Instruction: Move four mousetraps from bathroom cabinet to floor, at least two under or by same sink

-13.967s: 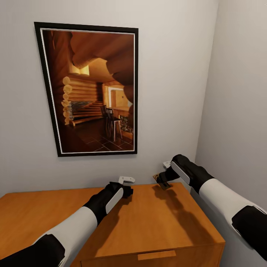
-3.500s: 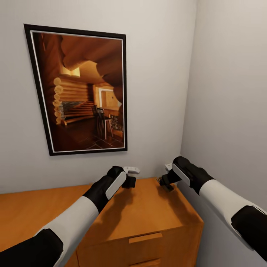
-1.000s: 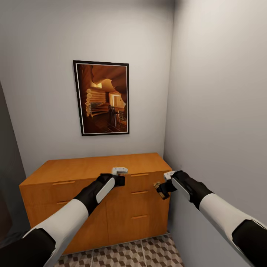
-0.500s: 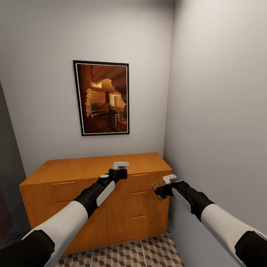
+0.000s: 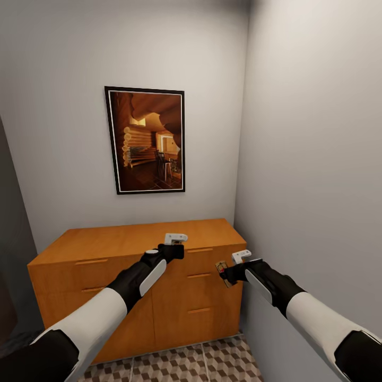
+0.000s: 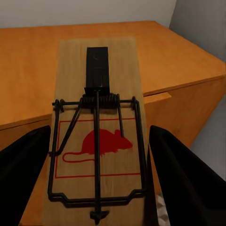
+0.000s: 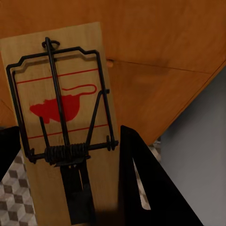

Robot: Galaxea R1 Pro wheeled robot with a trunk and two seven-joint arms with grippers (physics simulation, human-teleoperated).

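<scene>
Two mousetraps are in my grippers. In the left wrist view one mousetrap (image 6: 96, 136), a pale wooden board with a red mouse print and a black wire spring, sits between black fingers (image 6: 186, 179); my left gripper (image 6: 96, 188) is shut on it. My right gripper (image 7: 66, 188) is shut on the other mousetrap (image 7: 61, 117). In the head view the left gripper (image 5: 178, 251) hovers before the cabinet (image 5: 106, 265) top edge. The right gripper (image 5: 224, 272) holds its mousetrap (image 5: 221, 266) in front of the cabinet's right drawers. The patterned bathroom floor (image 5: 212, 361) lies below. The sink is out of view.
A framed picture (image 5: 146, 139) hangs above the cabinet. A grey wall (image 5: 318, 159) runs close along my right arm. A dark vertical surface (image 5: 10, 254) stands at the far left. The cabinet's doors and drawers are closed.
The view pulled back from the cabinet, so its front and the floor now show. In the last second both grippers stayed almost where they were, each still holding a mousetrap.
</scene>
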